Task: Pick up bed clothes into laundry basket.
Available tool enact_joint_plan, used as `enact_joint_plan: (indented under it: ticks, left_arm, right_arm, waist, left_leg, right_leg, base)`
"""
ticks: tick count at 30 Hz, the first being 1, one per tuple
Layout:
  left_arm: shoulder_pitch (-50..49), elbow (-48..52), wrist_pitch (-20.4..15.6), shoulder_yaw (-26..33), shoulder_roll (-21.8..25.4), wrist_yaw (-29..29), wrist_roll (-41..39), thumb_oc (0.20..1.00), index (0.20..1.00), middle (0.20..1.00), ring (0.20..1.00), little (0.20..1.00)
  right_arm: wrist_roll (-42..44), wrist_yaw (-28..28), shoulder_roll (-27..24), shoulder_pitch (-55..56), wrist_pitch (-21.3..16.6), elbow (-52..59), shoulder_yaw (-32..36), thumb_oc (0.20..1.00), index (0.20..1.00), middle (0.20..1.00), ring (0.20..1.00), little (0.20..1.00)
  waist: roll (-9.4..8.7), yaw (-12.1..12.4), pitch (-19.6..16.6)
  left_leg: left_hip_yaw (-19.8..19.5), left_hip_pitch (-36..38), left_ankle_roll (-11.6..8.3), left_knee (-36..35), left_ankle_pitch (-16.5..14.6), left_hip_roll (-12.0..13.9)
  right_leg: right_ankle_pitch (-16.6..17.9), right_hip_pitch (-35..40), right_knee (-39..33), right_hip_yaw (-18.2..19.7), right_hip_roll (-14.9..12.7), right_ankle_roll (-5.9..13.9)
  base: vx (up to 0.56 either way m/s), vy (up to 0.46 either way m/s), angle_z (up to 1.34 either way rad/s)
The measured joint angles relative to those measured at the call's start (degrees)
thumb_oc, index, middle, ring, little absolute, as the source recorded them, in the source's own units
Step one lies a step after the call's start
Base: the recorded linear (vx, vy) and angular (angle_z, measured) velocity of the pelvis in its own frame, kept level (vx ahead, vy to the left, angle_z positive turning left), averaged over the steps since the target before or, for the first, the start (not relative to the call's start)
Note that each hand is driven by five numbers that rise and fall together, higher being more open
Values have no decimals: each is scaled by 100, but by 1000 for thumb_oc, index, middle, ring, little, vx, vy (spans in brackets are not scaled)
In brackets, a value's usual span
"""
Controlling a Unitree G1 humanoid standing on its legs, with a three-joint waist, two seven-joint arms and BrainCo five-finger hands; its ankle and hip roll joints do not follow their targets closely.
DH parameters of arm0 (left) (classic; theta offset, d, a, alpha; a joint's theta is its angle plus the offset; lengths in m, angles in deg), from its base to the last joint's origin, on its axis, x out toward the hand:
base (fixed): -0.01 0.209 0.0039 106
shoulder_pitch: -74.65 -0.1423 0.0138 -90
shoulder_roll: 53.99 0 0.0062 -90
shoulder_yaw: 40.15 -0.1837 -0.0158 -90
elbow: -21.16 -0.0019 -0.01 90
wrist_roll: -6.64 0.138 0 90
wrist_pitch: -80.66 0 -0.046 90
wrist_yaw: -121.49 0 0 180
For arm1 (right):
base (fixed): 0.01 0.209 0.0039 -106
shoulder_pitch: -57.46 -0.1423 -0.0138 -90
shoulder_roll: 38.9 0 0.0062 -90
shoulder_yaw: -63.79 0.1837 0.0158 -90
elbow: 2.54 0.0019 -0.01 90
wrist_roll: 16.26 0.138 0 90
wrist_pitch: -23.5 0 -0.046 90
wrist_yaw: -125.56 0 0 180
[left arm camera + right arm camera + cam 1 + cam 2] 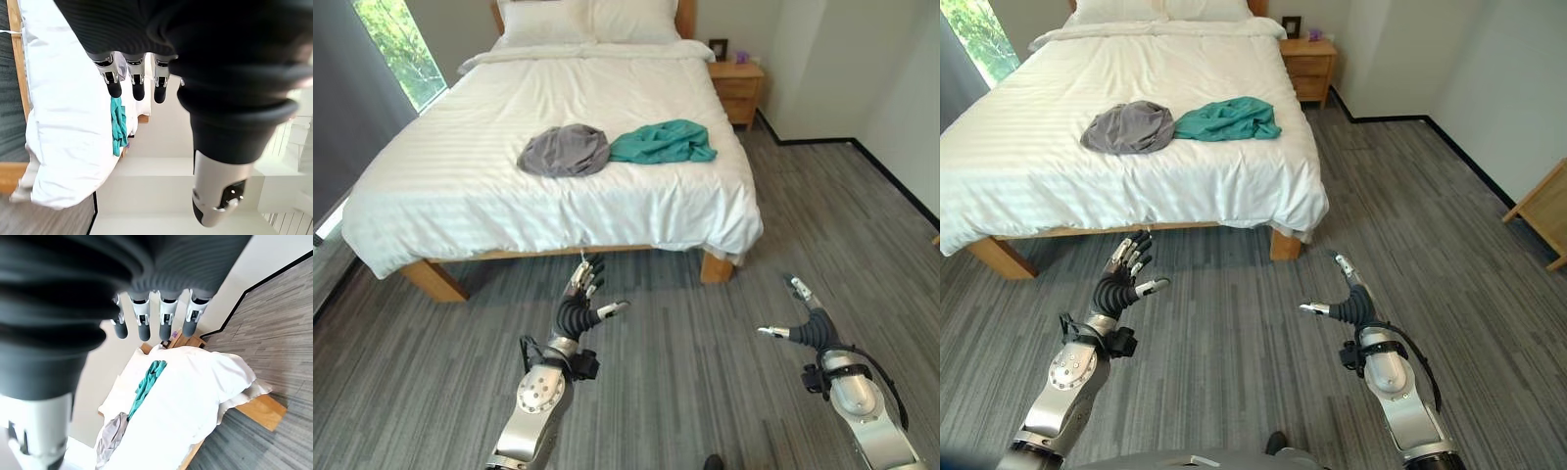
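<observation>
Two garments lie on the white bed (pixel 460 176) near its foot: a crumpled grey one (pixel 565 151) and, touching its right side, a teal one (pixel 663 142). My left hand (pixel 579 308) is raised over the floor just short of the bed's foot, fingers straight and empty. My right hand (pixel 808 326) hovers over the floor to the right, also open and empty. Both wrist views look past straight fingers (pixel 138 83) toward the bed, where the teal garment (pixel 146 384) and the grey garment (pixel 110 440) show.
A wooden nightstand (pixel 738 90) stands beside the bed's head at the right. Pillows (pixel 592 20) lie at the headboard. A window (pixel 399 44) with a dark curtain is on the left. Grey plank floor (pixel 685 362) spreads between me and the bed.
</observation>
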Motion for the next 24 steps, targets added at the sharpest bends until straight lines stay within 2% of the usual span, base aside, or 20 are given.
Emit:
enact_joint_plan:
  ticks: [3, 7, 8, 9, 10, 11, 12, 13, 14, 15, 16, 17, 18, 19, 20, 21, 22, 24]
  left_arm:
    - [10, -22, -67, -13, -26, -138, 118, 1000, 1000, 1000, 1000, 1000]
    - [-7, -56, -45, -49, -30, -137, -143, 1000, 1000, 1000, 1000, 1000]
    - [42, -71, -49, -40, 12, -129, -155, 1000, 1000, 1000, 1000, 1000]
    - [143, -150, -46, -62, 50, -118, -158, 1000, 1000, 1000, 1000, 1000]
    - [116, -226, -57, -71, 10, -105, -161, 1000, 1000, 1000, 1000, 1000]
    - [126, -293, -55, -83, -63, -91, -170, 1000, 1000, 1000, 1000, 1000]
    - [204, -299, -55, -151, -82, -100, -239, 1000, 1000, 1000, 1000, 1000]
    - [268, -339, -59, -197, -109, -101, -309, 1000, 1000, 1000, 1000, 1000]
    - [275, -377, -55, -235, -92, -103, -376, 1000, 1000, 1000, 1000, 1000]
    - [241, -412, -54, -269, -89, -103, -379, 1000, 1000, 1000, 1000, 1000]
    - [214, -453, -57, -307, -129, -97, -379, 1000, 1000, 1000, 1000, 1000]
    - [224, -570, -55, -338, -222, -92, -379, 1000, 1000, 1000, 1000, 1000]
    - [298, -750, -51, -402, -275, -90, -380, 1000, 1000, 1000, 1000, 1000]
    - [532, -1041, -42, -561, -311, -80, -378, 1000, 1000, 1000, 1000, 1000]
    - [665, -1171, -38, -552, -331, -71, -387, 1000, 1000, 1000, 1000, 1000]
    - [637, -1152, -34, -472, -339, -81, -441, 1000, 1000, 1000, 1000, 1000]
    - [610, -1096, -35, -432, -320, -96, -551, 1000, 1000, 1000, 1000, 1000]
    - [605, -1088, -39, -301, -313, -104, -603, 1000, 1000, 1000, 1000, 1000]
  right_arm:
    - [0, -24, -1, -34, -80, 76, -7, 1000, 1000, 1000, 1000, 1000]
    - [6, -43, 1, -87, -82, 135, -43, 1000, 1000, 1000, 1000, 1000]
    - [53, -44, 28, -131, -82, 118, -113, 1000, 1000, 1000, 1000, 1000]
    - [87, -77, 37, -153, -81, 123, -197, 1000, 1000, 1000, 1000, 1000]
    - [147, -117, 8, -166, -104, 167, -242, 1000, 1000, 1000, 1000, 1000]
    - [189, -111, -48, -193, -171, 191, -246, 1000, 1000, 1000, 1000, 1000]
    - [223, -105, -79, -210, -218, 200, -213, 1000, 1000, 1000, 1000, 1000]
    - [227, -108, -84, -224, -198, 192, -211, 1000, 1000, 1000, 1000, 1000]
    - [226, -120, -12, -229, -173, 177, -249, 1000, 1000, 1000, 1000, 1000]
    - [227, -115, 51, -230, -167, 179, -308, 1000, 1000, 1000, 1000, 1000]
    - [227, -117, 41, -294, -168, 182, -407, 1000, 1000, 1000, 1000, 1000]
    - [227, -123, 24, -438, -168, 155, -473, 1000, 1000, 1000, 1000, 1000]
    - [229, -118, 9, -630, -174, 13, -522, 1000, 1000, 1000, 1000, 1000]
    - [228, -105, -59, -791, -159, -218, -508, 1000, 1000, 1000, 1000, 1000]
    - [220, -106, -86, -837, -108, -368, -547, 1000, 1000, 1000, 1000, 1000]
    - [219, -123, -89, -798, -61, -342, -590, 1000, 1000, 1000, 1000, 1000]
    - [219, -119, -96, -666, -64, -189, -594, 1000, 1000, 1000, 1000, 1000]
    - [210, -125, -126, -608, -65, -61, -702, 1000, 1000, 1000, 1000, 1000]
  waist:
    - [-81, -3, 140]
    - [-135, 9, 329]
    - [-226, 60, 438]
    - [-401, 124, 619]
    - [-383, 292, 671]
    - [-277, 321, 704]
    - [-150, 338, 840]
    - [-120, 360, 931]
    - [-202, 382, 1018]
    - [-247, 381, 1031]
    - [-321, 396, 1053]
    - [-272, 434, 1100]
    - [-100, 444, 1115]
    - [223, 424, 1080]
    - [319, 398, 1073]
    - [257, 571, 1059]
    - [128, 668, 998]
    - [-116, 655, 939]
  left_leg:
    - [-28, 35, -4, -15, 3, 5]
    - [15, 18, -49, 168, -22, 17]
    - [18, -156, -207, 717, -125, 12]
    - [25, -550, -406, 1750, -266, 55]
    - [-58, -955, -562, 2667, -282, 160]
    - [-198, -1493, -640, 3699, -226, 314]
    - [-409, -2071, -854, 4654, 115, 453]
    - [-559, -2369, -949, 5104, 464, 529]
    - [-488, -2596, -931, 5195, 383, 537]
    - [-409, -2609, -917, 4618, 326, 526]
    - [-255, -2539, -915, 3555, 330, 425]
    - [-163, -2316, -849, 2043, 388, 316]
    - [-176, -2127, -829, 988, 437, 362]
    - [-80, -1970, -1016, -227, 617, 687]
    - [93, -1983, -1075, -299, 631, 867]
    - [126, -1975, -1048, -283, 650, 907]
    - [141, -2023, -1020, -165, 670, 837]
    - [79, -2096, -994, 667, 643, 565]
  right_leg:
    - [-25, 56, -2, 5, -4, 33]
    - [-67, 60, -9, 94, 10, 59]
    - [-216, 100, -25, 176, -31, -8]
    - [-244, 189, -29, 370, -121, -67]
    - [-261, 209, -5, 438, -96, -204]
    - [-387, 132, 110, 432, 25, -227]
    - [-380, 137, 133, 393, 166, -237]
    - [-381, 126, 271, 389, 180, -243]
    - [-419, 52, 307, 468, 99, -251]
    - [-495, 3, 259, 572, 71, -254]
    - [-514, -87, 167, 710, 22, -230]
    - [-522, -128, -2, 899, 17, -214]
    - [-598, -131, -23, 946, 118, -114]
    - [-505, -47, -51, 969, 395, -139]
    - [-497, -48, 44, 855, 443, -160]
    - [-497, -86, 226, 989, 369, -181]
    - [-497, -155, 275, 1068, 196, -185]
    - [-609, -128, 163, 1318, -155, -68]
  base:
    - [28, -80, 5]
    - [11, -143, -5]
    - [-1, -211, -15]
    - [-54, -158, -34]
    - [-1, -229, -48]
    - [83, -161, -36]
    - [213, -99, -18]
    - [286, 2, -10]
    - [340, 53, -11]
    - [389, 110, -20]
    - [290, 86, -44]
    - [467, 126, -61]
    - [604, 112, -56]
    - [594, 118, -17]
    - [492, 92, -34]
    - [331, 73, -51]
    - [507, 105, -73]
    - [514, 158, -81]
